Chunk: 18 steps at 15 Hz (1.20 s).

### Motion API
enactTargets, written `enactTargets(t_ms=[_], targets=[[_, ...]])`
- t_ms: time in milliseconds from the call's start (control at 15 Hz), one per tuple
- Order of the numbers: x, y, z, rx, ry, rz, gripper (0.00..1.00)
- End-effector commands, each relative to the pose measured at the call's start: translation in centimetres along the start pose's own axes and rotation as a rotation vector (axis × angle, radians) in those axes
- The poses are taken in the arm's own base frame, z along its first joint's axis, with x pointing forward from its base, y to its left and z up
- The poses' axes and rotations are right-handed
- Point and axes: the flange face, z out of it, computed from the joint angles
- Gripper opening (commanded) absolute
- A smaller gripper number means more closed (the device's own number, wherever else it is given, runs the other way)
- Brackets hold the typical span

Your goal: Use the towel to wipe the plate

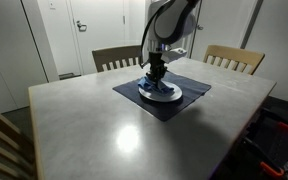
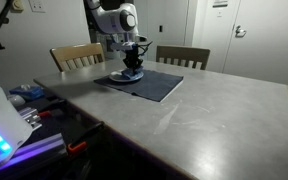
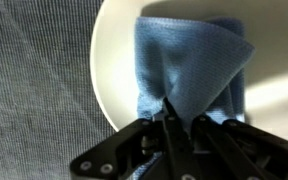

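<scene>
In the wrist view, the top and right edges are cutting off the plate (image 3: 109, 60). The bottom edge is cropping the gripper (image 3: 181, 115), whose dark fingers (image 3: 167, 125) are hiding the near edge of the towel (image 3: 184, 60) they are pinching. In both exterior views the jaws are showing too small to judge, and the gripper is covering part of the towel.

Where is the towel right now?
In the wrist view the blue towel lies on the white plate, pinched by the gripper; the plate sits on the placemat.
</scene>
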Motion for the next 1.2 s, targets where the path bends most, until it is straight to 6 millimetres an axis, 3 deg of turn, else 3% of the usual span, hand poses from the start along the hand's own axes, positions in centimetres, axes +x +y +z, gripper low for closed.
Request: enactTargets(t_ms=[0,267,600,800,1133], targets=[[0.1,-2.9,3.6,0.102,-0.04,-0.153,0.02],[-0.6,-4.2,3.7,0.132,-0.143,-0.28,0.02],[-2.0,-3.7,4.6,0.083,-0.322,-0.272,0.02],[-2.9,-2.6,5.1,0.025,-0.405,-0.184,0.02],[-3.0,1.2,6.8,-0.048,-0.443,0.081,0.02]])
